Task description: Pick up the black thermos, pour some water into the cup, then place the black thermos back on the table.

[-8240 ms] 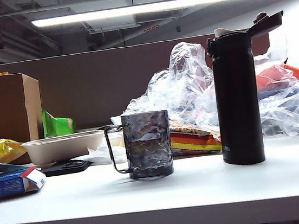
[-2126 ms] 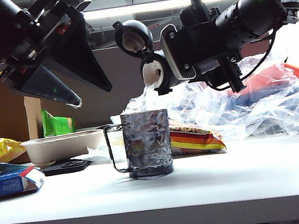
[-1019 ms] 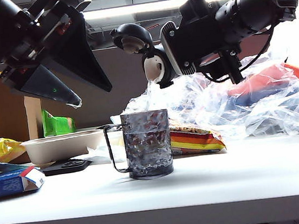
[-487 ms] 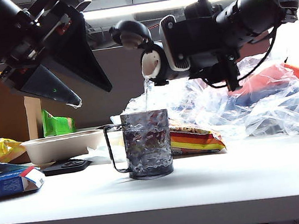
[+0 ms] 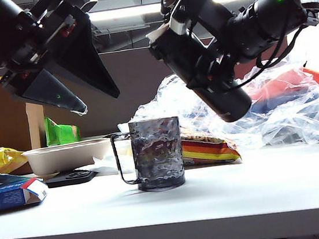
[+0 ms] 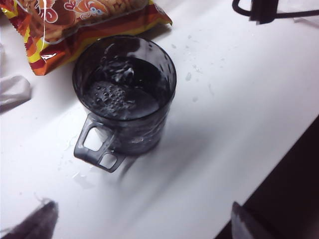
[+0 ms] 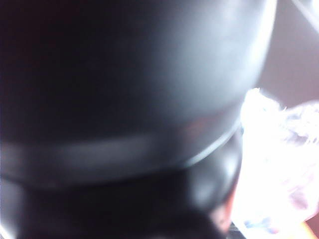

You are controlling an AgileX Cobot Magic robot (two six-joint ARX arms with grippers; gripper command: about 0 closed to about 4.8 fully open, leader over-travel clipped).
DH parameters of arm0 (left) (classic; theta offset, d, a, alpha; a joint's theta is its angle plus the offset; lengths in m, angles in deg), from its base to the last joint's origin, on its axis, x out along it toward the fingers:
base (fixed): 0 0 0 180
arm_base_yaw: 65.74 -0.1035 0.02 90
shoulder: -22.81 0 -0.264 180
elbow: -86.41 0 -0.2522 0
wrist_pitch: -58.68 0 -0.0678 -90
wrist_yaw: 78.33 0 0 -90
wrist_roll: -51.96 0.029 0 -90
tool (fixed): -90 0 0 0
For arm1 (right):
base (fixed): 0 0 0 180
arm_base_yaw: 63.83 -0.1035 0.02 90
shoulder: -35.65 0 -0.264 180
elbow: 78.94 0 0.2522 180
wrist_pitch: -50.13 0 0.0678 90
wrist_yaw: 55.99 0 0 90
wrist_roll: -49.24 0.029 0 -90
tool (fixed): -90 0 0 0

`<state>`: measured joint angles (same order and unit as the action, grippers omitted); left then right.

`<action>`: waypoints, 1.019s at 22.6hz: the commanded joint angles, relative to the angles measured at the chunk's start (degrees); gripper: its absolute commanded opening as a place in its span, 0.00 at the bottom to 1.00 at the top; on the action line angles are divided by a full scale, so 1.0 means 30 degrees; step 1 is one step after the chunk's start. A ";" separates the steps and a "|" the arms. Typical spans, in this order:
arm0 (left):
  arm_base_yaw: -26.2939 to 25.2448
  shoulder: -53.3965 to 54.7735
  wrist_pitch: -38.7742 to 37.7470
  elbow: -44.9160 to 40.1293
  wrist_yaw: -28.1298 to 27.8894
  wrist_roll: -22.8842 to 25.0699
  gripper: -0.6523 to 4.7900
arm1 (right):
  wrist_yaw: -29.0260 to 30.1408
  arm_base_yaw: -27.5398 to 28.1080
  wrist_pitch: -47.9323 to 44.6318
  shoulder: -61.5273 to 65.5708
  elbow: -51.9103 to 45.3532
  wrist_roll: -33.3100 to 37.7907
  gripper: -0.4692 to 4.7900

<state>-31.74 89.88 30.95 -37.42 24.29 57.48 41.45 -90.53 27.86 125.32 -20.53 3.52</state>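
Observation:
The smoky-grey dimpled cup (image 5: 157,153) stands on the white table (image 5: 262,194) with its handle to the left. From the left wrist view the cup (image 6: 124,94) holds dark rippling water, and drops lie on the table (image 6: 234,104) around it. My right gripper (image 5: 215,60) is shut on the black thermos (image 5: 198,56), held in the air up and to the right of the cup. It is tilted, lid end up-left, base down-right. The thermos (image 7: 124,74) fills the right wrist view as a blur, hiding the jaws. My left gripper (image 5: 96,102) hangs open above and left of the cup, holding nothing.
A beige bowl (image 5: 65,156), a flat black object (image 5: 70,178), a blue box (image 5: 11,193) and a cardboard box (image 5: 13,114) sit at the left. A striped snack bag (image 5: 207,148) lies behind the cup, and crumpled clear plastic bags (image 5: 298,108) are piled at the back right.
The thermos has swung from lying level with its spout over the cup to tilted lid-up, and the stream of water has stopped. The left arm has come into view since the first picture.

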 commanded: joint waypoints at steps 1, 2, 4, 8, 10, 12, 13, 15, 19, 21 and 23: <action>0.0000 -0.0036 0.0240 0.0102 0.0022 -0.0372 1.00 | 0.0124 -0.0036 -0.0918 -0.0182 0.0189 0.3876 0.40; 0.0000 -0.0044 0.0240 0.0102 0.0044 -0.0568 1.00 | 0.0131 -0.0036 -0.0925 -0.0182 0.0189 0.5311 0.41; 0.0000 -0.0044 0.0240 0.0102 0.0073 -0.0561 1.00 | 0.0146 -0.0036 -0.0925 -0.0182 0.0189 0.5974 0.41; 0.0000 -0.0036 0.0270 0.0102 -0.0350 -0.0262 1.00 | 0.2601 -0.0036 -0.1056 -0.0182 0.0197 0.7118 0.41; 0.0000 -0.0044 0.0270 0.0102 -0.0342 -0.0277 1.00 | 0.3177 -0.0036 -0.1078 -0.0182 0.0197 0.8386 0.41; 0.0000 -0.0051 0.0248 0.0102 -0.0328 -0.0284 1.00 | 0.3045 -0.0044 -0.1202 -0.0211 0.0197 0.9646 0.41; 0.0000 -0.0051 0.0248 0.0102 -0.0335 -0.0284 1.00 | 0.3067 -0.0036 -0.1122 -0.0408 0.0182 1.0397 0.40; 0.0000 -0.0051 0.0248 0.0102 -0.0335 -0.0284 1.00 | 0.2987 -0.0029 -0.0707 -0.1005 0.0168 1.1402 0.40; 0.0000 -0.0051 0.0262 0.0102 -0.0342 -0.0277 1.00 | 0.1180 -0.0022 -0.2076 -0.3075 -0.3031 1.2597 0.40; 0.0000 -0.0051 0.0262 0.0102 -0.0342 -0.0277 1.00 | 0.0291 -0.0022 -0.4663 -0.3497 -0.5049 1.3719 0.40; 0.0000 -0.0051 0.0270 0.0102 -0.0350 -0.0277 1.00 | -0.1195 -0.0022 -0.6360 -0.3483 -0.5967 1.4389 0.40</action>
<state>-31.74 89.88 30.95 -37.44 23.37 56.43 40.90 -90.59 15.01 115.48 -38.28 45.71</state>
